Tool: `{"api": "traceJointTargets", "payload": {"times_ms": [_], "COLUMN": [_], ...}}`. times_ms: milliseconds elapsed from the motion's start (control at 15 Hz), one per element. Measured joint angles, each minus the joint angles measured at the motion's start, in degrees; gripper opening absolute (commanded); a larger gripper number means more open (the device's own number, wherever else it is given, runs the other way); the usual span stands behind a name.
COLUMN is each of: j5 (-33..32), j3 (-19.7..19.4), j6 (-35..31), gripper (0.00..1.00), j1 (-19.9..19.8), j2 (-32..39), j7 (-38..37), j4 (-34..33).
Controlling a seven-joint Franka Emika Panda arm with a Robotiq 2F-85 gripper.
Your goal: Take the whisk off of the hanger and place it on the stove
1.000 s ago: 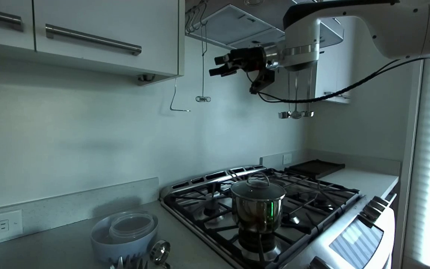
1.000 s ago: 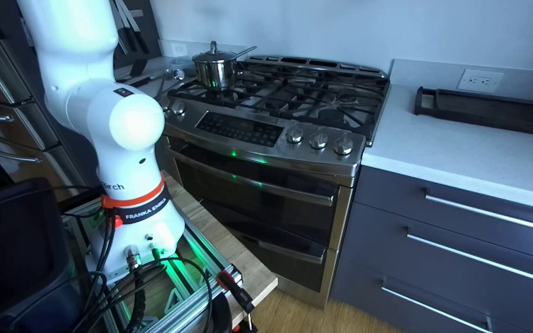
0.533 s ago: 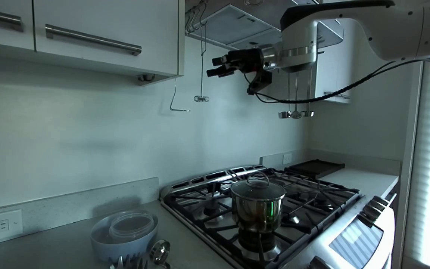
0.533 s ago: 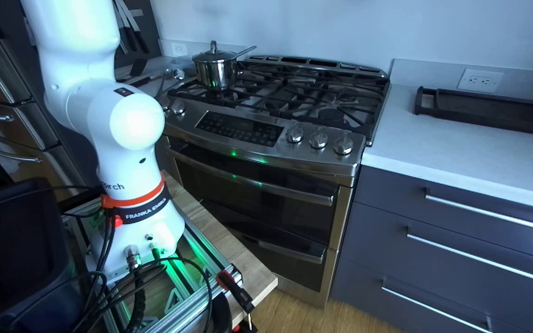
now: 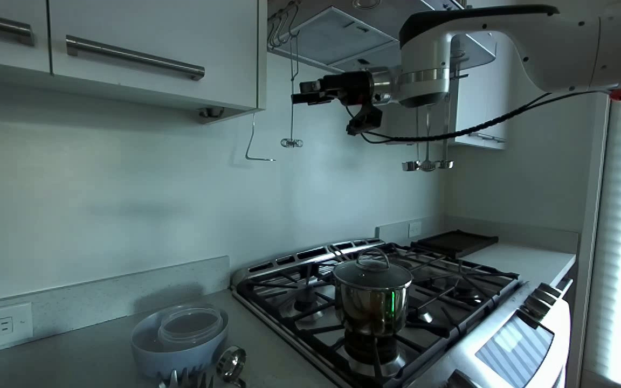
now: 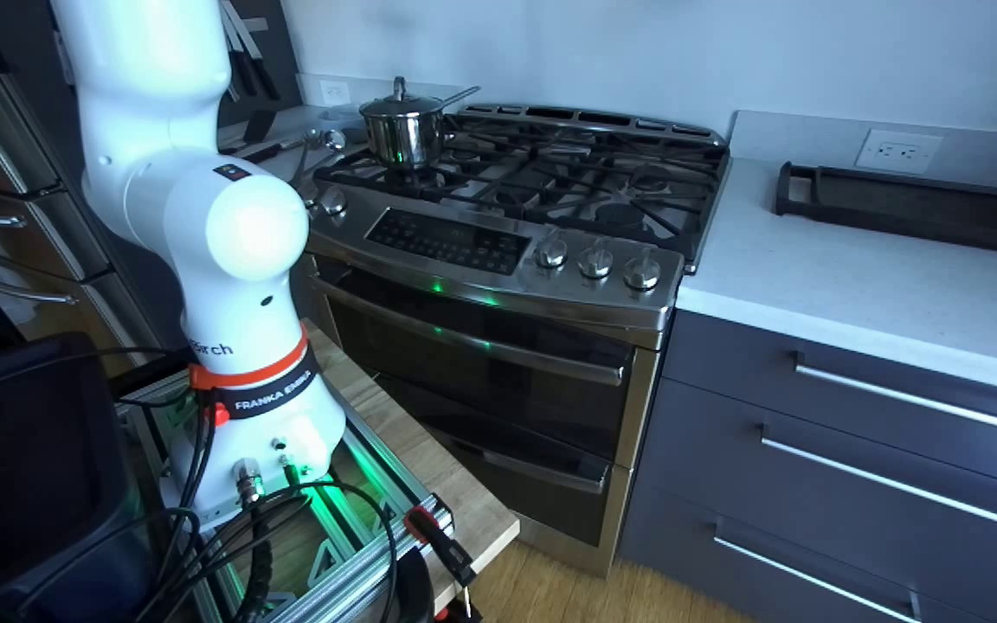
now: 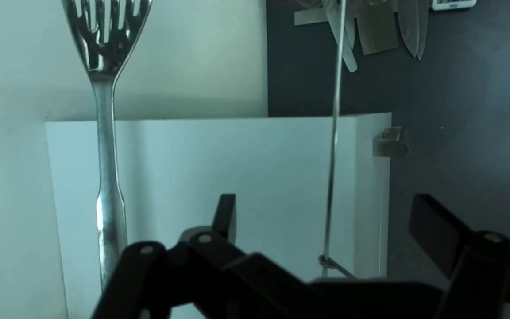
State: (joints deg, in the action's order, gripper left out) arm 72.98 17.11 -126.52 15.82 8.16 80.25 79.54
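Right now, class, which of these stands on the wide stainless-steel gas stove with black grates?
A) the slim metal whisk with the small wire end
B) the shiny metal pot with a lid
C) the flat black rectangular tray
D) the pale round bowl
B: in both exterior views the pot sits on the stove, while the whisk hangs clear above.

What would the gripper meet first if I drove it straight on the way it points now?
Probably the whisk: in the wrist view its thin shaft shows between the open jaws of the gripper. Depth is unclear, so I can't tell how far ahead it hangs.
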Motion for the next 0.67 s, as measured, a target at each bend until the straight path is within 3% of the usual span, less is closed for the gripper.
{"api": "traceJointTargets", "payload": {"times_ms": [533,600,667], "j5": [5.78,5.97,6.15], "j3": [1.37,1.56,1.70], "j6": [-2.77,-2.77,-2.77], "gripper": [1.00,0.98,0.85], "j1": [0.04,0.05,0.05], "j2": [2.56,2.79,2.96], "j7": [7.05,7.48,8.00], "j4": [-2.31,-2.63,-2.93]}}
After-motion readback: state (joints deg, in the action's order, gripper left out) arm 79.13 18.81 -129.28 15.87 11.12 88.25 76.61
